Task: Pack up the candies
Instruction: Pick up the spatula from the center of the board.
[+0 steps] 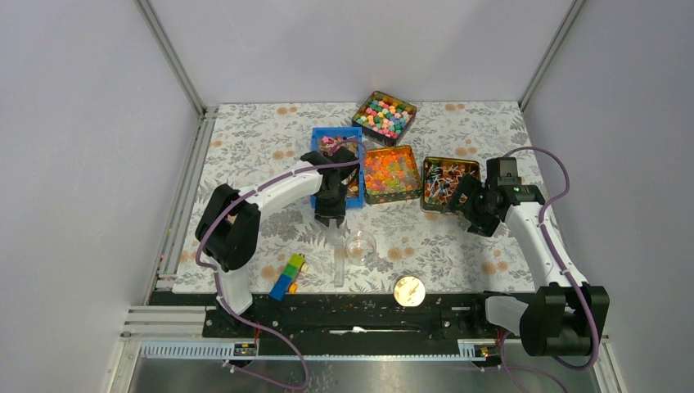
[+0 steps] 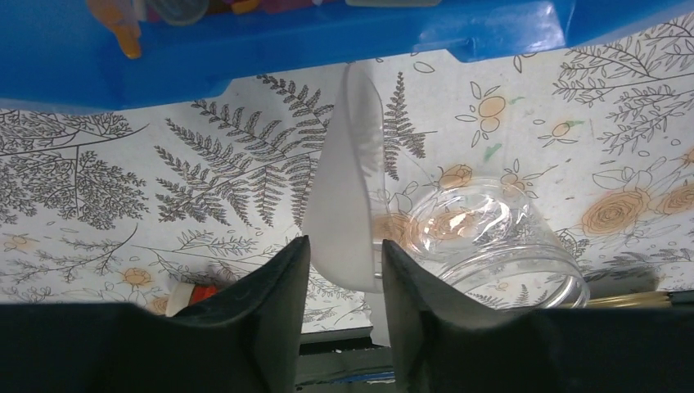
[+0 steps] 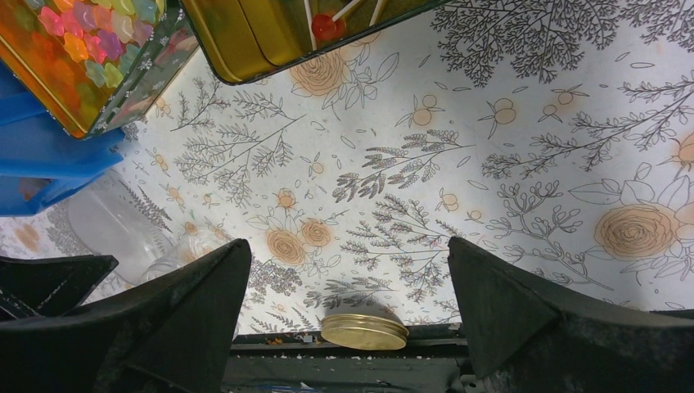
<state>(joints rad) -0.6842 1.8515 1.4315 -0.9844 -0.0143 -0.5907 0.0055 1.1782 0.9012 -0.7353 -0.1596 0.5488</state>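
Note:
The candies (image 1: 333, 146) lie in a blue bin (image 1: 321, 133) at the back middle of the table. Just in front of the bin, my left gripper (image 1: 330, 218) (image 2: 344, 241) is shut on the bowl end of a translucent white scoop (image 2: 348, 196) (image 1: 338, 258), whose handle points toward the table's near edge. An empty clear glass jar (image 1: 361, 244) (image 2: 499, 246) stands right beside the scoop. My right gripper (image 1: 463, 198) (image 3: 348, 242) hovers open over bare tablecloth in front of the lollipop tin, holding nothing.
A tin of round coloured balls (image 1: 385, 115) stands at the back. A tin of gummies (image 1: 391, 173) and a tin of lollipops (image 1: 447, 182) sit right of the blue bin. A gold lid (image 1: 408, 289) (image 3: 364, 332) and toy bricks (image 1: 288, 276) lie near the front edge.

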